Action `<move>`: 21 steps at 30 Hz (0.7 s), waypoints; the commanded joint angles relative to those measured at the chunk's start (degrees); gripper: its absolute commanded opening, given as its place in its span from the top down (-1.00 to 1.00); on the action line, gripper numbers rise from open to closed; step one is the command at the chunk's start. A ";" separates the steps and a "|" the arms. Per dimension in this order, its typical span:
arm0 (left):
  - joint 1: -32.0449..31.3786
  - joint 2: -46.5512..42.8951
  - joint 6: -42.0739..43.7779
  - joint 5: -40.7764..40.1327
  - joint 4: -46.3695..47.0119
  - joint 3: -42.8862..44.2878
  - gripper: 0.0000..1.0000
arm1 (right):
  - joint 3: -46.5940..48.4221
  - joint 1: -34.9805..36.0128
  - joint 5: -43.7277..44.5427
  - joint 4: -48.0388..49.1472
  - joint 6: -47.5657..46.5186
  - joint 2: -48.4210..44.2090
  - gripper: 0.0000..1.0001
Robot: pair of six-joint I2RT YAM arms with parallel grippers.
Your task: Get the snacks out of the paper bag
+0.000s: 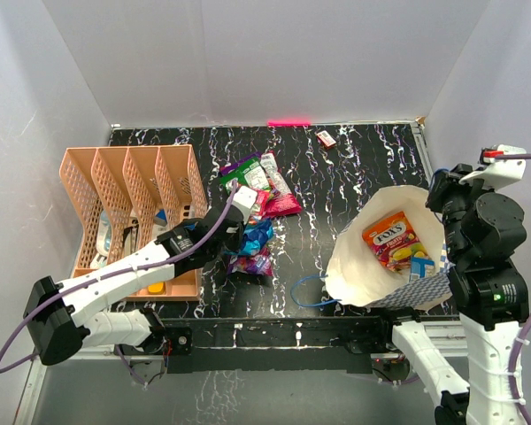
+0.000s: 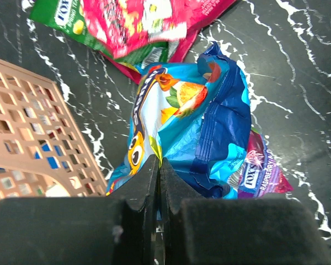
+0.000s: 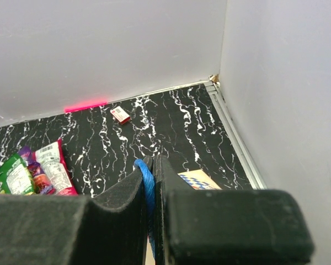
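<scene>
The paper bag (image 1: 358,266) lies at the right with its white inside showing. An orange snack packet (image 1: 391,237) and small yellow and blue pieces lie in it. My right gripper (image 3: 153,161) is shut on the bag's blue cord handle (image 3: 145,179) and holds it up at the bag's far right side (image 1: 442,197). My left gripper (image 2: 159,163) is shut on the edge of a blue snack packet (image 2: 209,116), which is low over a purple packet (image 2: 262,176). Green, pink and red packets (image 1: 258,181) lie on the table behind them.
A peach lattice organizer (image 1: 128,190) stands at the left, close beside my left gripper (image 1: 233,237). A small red-and-white box (image 1: 326,138) lies near the back wall. A second blue cord handle (image 1: 308,292) loops out at the bag's front.
</scene>
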 commanded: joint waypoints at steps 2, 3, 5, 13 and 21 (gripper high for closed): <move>-0.32 -1.00 -7.79 8.83 4.73 -2.23 1.00 | 0.87 -0.04 -3.42 7.05 1.66 3.58 0.85; -0.37 -0.55 -8.26 10.26 4.87 -2.61 1.00 | 1.14 -0.01 -2.69 7.34 1.90 4.41 0.85; -0.32 0.49 -8.91 12.04 4.75 -3.50 1.00 | 1.81 -0.03 -0.89 8.31 2.35 5.94 0.85; -0.33 5.62 -12.10 16.45 3.82 -4.70 1.00 | 8.09 0.02 1.63 16.66 -4.41 15.11 0.85; -0.30 7.29 -13.73 22.50 2.43 -3.00 0.51 | 16.92 -0.02 -0.18 22.34 -22.70 26.03 0.85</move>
